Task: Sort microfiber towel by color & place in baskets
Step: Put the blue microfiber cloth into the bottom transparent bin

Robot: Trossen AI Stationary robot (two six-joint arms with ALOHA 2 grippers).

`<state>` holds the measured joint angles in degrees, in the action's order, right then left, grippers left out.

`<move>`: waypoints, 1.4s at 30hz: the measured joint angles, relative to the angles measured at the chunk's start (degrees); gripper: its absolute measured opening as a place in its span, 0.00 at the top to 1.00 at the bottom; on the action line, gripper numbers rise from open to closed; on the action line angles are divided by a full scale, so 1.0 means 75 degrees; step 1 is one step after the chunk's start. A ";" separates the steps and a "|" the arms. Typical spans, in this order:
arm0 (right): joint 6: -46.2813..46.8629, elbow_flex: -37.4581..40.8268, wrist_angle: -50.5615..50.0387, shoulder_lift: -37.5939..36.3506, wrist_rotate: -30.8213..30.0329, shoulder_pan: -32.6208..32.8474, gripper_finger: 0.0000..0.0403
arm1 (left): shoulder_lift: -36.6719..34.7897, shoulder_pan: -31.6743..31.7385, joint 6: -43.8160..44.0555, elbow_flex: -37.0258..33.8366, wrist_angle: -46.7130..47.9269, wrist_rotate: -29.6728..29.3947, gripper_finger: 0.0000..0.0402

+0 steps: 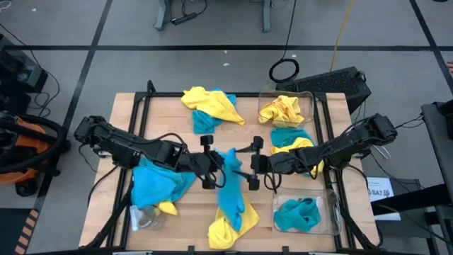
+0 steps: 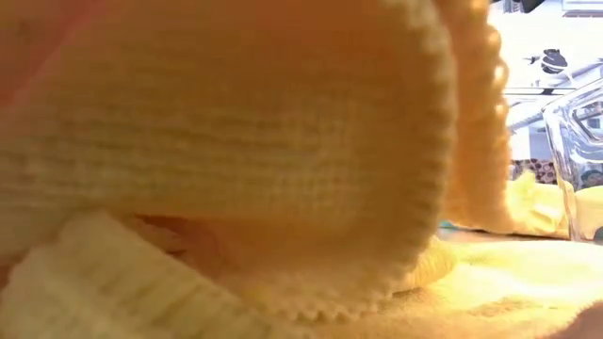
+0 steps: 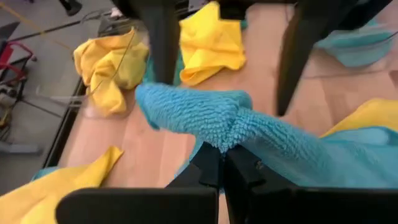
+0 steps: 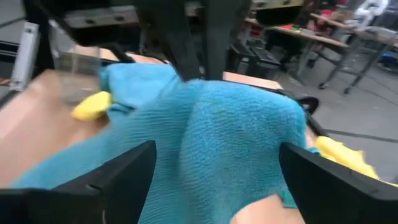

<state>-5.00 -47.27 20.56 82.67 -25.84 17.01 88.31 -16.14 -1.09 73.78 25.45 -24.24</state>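
The blue towel (image 1: 228,185) in play is soft, light and floppy: it hangs and folds under its own weight, so any hold has to be a pinch on a bunched fold or a corner, not a flat press. Its looped pile looks grippy, not slick, and nothing about it is fragile. It hangs above the middle of the counter (image 1: 170,113), stretching down toward the near edge, where it meets a yellow towel (image 1: 225,228).

The left pincer (image 3: 222,163) is closed on a gathered fold of that blue towel; the left wrist view shows the cloth bunched right at the closed tips and a free end jutting beyond them. The left arm reaches in high from the left side to the counter's centre.

The right pincer (image 1: 253,163) faces it from the right, just beside the same towel, with its jaws spread wide and the blue cloth lying between them, not gripped. I judge a good hold for it would be the free end opposite the left pinch.

Other towels lie scattered, and two baskets on the right hold yellow (image 1: 306,95) and blue (image 1: 331,212).
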 joint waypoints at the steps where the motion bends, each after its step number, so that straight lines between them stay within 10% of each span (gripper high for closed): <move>1: -0.0003 0.0000 -0.0003 0.0000 -0.0015 -0.0029 0.18 | 0.0000 0.0002 -0.0083 0.0000 -0.0047 0.0011 0.99; 21: 0.0201 0.0000 0.1179 0.0708 0.0638 -0.0427 0.23 | 0.0000 0.0000 -0.0978 0.0548 -0.0586 0.0325 0.99; 42: 0.0037 0.0000 0.0376 0.0708 0.0698 -0.0830 0.99 | -0.0020 -0.0537 -0.1616 0.0548 -0.1125 0.0337 0.99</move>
<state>-4.72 -47.27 23.38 87.99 -20.60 10.78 88.16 -20.16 -13.21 77.89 17.02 -21.71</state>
